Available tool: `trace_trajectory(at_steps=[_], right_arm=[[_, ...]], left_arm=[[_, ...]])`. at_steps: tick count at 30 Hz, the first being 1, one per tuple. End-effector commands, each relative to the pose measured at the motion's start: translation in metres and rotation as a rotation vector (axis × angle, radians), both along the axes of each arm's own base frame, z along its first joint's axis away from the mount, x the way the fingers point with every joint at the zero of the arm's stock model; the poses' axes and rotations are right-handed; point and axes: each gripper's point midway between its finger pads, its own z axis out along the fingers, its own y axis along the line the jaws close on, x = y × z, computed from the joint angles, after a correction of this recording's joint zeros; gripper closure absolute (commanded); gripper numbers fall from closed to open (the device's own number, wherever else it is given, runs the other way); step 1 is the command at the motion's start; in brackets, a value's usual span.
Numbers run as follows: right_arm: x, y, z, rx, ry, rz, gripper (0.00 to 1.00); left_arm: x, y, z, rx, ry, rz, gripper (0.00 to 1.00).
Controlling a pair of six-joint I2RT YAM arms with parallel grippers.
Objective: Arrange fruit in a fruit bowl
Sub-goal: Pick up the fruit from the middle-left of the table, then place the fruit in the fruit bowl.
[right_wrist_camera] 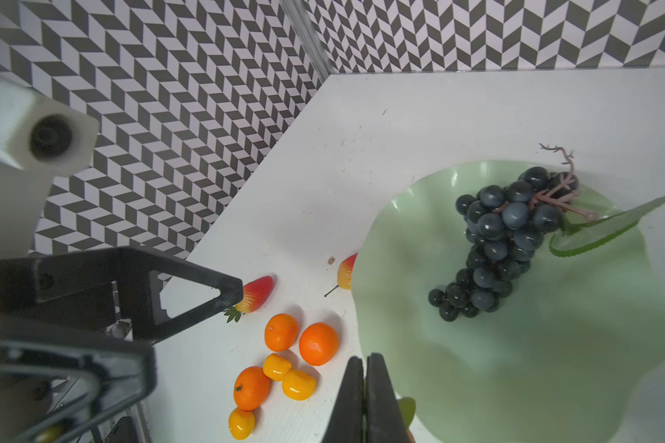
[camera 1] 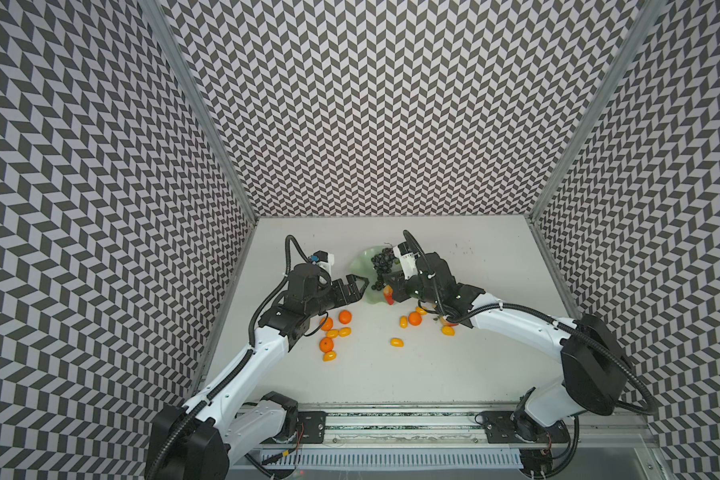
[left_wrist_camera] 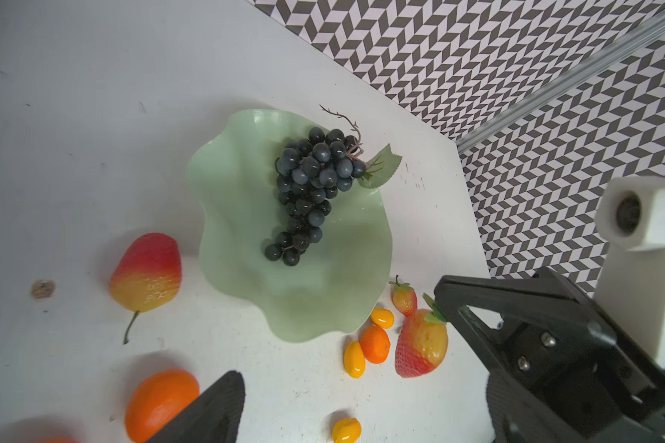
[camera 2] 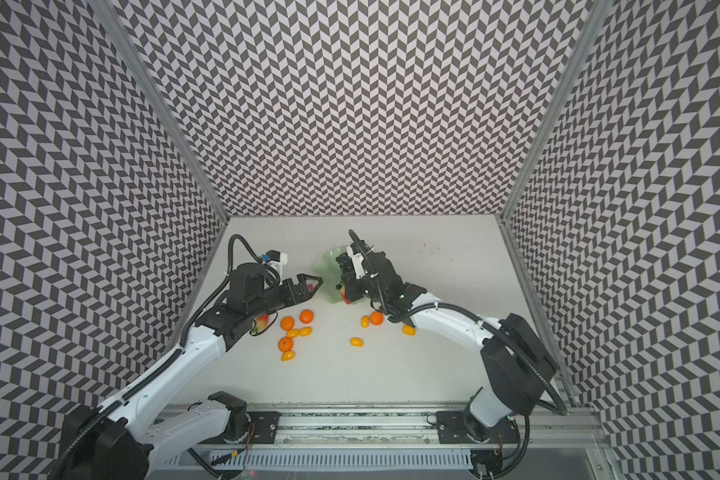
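Looking at your right gripper [right_wrist_camera: 363, 379], you are seeing its jaws clenched on a strawberry's leafy top at the rim of the fruit bowl [left_wrist_camera: 246, 230]. Your left gripper [camera 1: 358, 291] is standing released beside it. The grape bunch [left_wrist_camera: 308, 191] is lying in the bowl; the pear [left_wrist_camera: 146, 272], other strawberries [left_wrist_camera: 421, 345], tangerines [right_wrist_camera: 318, 343] and kumquats [right_wrist_camera: 298, 384] are lying on the table [left_wrist_camera: 93, 115] around it.
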Motion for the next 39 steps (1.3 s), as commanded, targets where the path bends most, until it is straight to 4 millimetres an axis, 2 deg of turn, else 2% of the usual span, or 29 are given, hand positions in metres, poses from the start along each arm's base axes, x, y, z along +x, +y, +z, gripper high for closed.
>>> trace_trajectory(at_steps=[1,7,14,20,26,33,39], right_arm=[[0.007,-0.007,0.018,0.017,-0.083,0.038,1.0],[0.036,-0.032,0.014,-0.074,-0.161,-0.038,1.0],[0.063,-0.033,0.012,-0.193,-0.243,-0.041,1.0],[0.09,-0.038,0.009,-0.346,-0.347,-0.077,1.0],[0.106,-0.032,0.004,-0.444,-0.416,-0.045,1.0],[0.119,-0.026,-0.019,-0.555,-0.455,0.006,1.0],[0.123,-0.02,-0.039,-0.601,-0.455,0.05,1.0]], left_arm=[[0.013,-0.015,0.01,-0.038,-0.049,0.002,0.0],[0.023,-0.033,0.005,-0.031,-0.049,-0.027,0.0],[0.033,-0.033,-0.001,-0.025,-0.043,-0.009,0.0],[0.039,-0.025,-0.003,-0.035,-0.035,0.014,0.0],[0.041,-0.006,-0.008,-0.041,-0.024,0.05,0.0],[0.039,0.016,-0.017,-0.05,-0.004,0.089,0.0],[0.035,0.021,-0.022,-0.046,0.006,0.089,0.0]])
